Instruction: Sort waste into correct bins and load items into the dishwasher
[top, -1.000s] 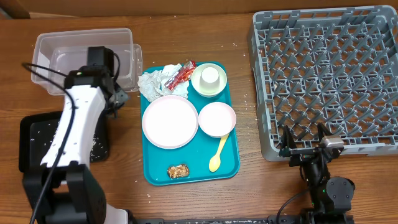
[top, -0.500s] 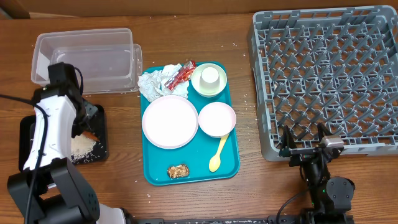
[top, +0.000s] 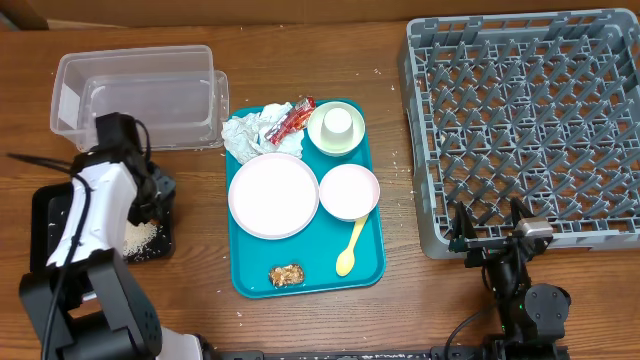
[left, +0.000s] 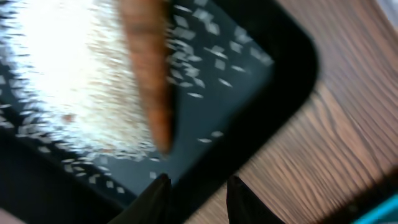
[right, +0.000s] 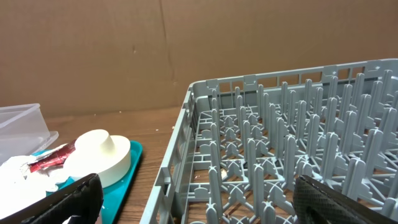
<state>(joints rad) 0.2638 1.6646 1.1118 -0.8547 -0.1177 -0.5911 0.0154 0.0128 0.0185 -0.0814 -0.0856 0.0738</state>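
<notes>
On rice crumbs (left: 62, 81) in the black tray (left: 273, 93) lies the carrot stick (left: 149, 81), blurred in the wrist view; the left gripper (left: 198, 196) hangs over the tray's edge, jaws slightly apart and empty. Behind the tray stands the clear tub (top: 140, 95). The right gripper (top: 488, 222), spread wide and holding nothing, sits by the rack (top: 530, 110)

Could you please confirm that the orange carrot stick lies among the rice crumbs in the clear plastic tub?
Not quite. The carrot stick does lie among the rice crumbs, but in the black tray, not the clear plastic tub. The left wrist view shows this.
</notes>
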